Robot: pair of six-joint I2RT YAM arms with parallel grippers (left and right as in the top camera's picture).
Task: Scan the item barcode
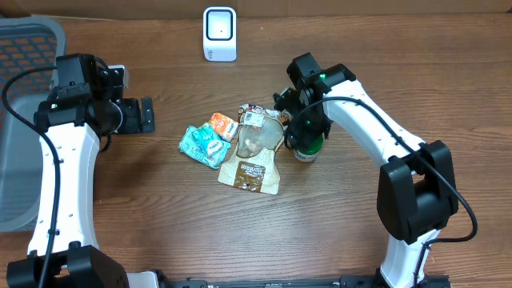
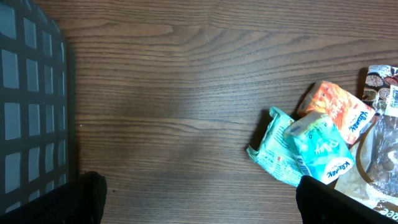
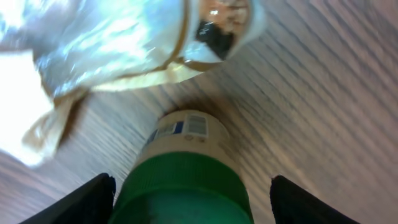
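Looking down from overhead, the white scanner stands at the top centre of the wooden table, and a gray basket fills the upper left edge. A pile of goods lies mid-frame: two teal tissue packs, an orange pack and a clear bag with a brown label, touching or overlapping one another. Just right of the pile stands the green-capped bottle, upright, with the right gripper directly over it. The left gripper hangs at the upper left, near the basket and well apart from the pile, its jaws spread wide and empty. From the left wrist, the two dark fingers sit at the bottom corners with bare table between them. The basket's mesh runs down the left edge, and the tissue packs and orange pack lie at the right. From the right wrist, the bottle's green cap fills the bottom centre, its pale label with a small barcode just above, and the clear bag spreads across the top left. The right fingers stand on either side of the cap, opened wider than it, with a strip of table showing on the right side; they grip nothing.
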